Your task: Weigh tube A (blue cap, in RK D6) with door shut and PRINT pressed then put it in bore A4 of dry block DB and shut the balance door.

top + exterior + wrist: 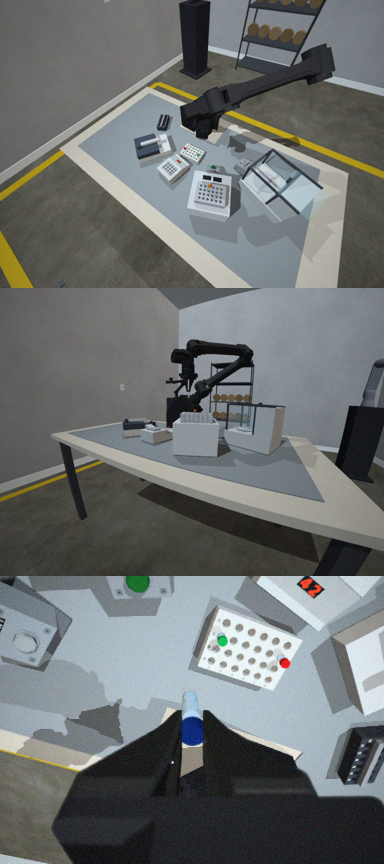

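My gripper (188, 386) (192, 720) is shut on tube A at its blue cap (192, 732). The tube's pale body (188, 394) (190, 699) hangs down, high above the bench near the arm-side edge, beside the rack (188, 157) (208, 651). The balance (259, 201) (248, 439) has its door pane (310, 193) slid back, so the top is open at the front. Its round pan (244, 429) shows no tube. The PRINT key (243, 161) (26, 642) is on its sloping front. The dry block (178, 176) (327, 607) shows 42 and has no caps in its bores.
The rack holds a green-capped tube (198, 154) (222, 641) and a red-capped tube (184, 148) (284, 663). The mixer (192, 201) (195, 439) holds an orange-capped tube (209, 186) (194, 410). The spectrophotometer (147, 148) and magnet block (162, 122) (352, 758) stand beyond the dry block.
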`<state>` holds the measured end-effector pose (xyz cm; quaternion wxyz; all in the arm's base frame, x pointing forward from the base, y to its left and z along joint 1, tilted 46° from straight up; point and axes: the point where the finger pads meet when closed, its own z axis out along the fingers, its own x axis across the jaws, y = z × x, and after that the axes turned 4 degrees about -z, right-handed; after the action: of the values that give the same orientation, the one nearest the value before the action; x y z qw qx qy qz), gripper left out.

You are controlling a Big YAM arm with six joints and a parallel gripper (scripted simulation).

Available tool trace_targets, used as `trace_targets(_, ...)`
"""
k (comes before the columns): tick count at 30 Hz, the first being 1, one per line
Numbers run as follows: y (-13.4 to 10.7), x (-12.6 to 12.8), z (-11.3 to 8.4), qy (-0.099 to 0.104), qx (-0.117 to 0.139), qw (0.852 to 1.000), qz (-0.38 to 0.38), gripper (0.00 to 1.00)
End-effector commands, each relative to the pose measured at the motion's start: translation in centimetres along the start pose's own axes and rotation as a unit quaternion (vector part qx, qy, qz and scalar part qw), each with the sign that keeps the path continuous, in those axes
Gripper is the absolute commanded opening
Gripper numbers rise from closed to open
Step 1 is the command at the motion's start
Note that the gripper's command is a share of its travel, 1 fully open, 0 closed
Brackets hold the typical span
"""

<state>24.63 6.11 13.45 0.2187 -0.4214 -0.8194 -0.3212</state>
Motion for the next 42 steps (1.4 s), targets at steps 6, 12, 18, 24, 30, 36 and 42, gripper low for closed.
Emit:
trace_targets(6,3.4,7.1,-1.1,-0.008,-0.004,0.995,-0.096,0.09)
trace_targets(12,4.7,11.2,-1.1,-0.010,-0.008,0.989,-0.149,0.09)
trace_targets(18,6.0,15.3,-1.2,-0.012,-0.012,0.976,-0.216,0.09)
trace_targets(24,7.4,20.3,-1.3,-0.009,-0.016,0.965,-0.261,0.09)
trace_targets(30,8.4,23.5,-1.2,-0.006,-0.015,0.953,-0.304,0.09)
trace_targets(36,10.0,28.2,-0.9,-0.002,-0.013,0.929,-0.369,0.09)
trace_targets(42,11.4,33.1,-1.0,0.000,-0.015,0.912,-0.411,0.09)
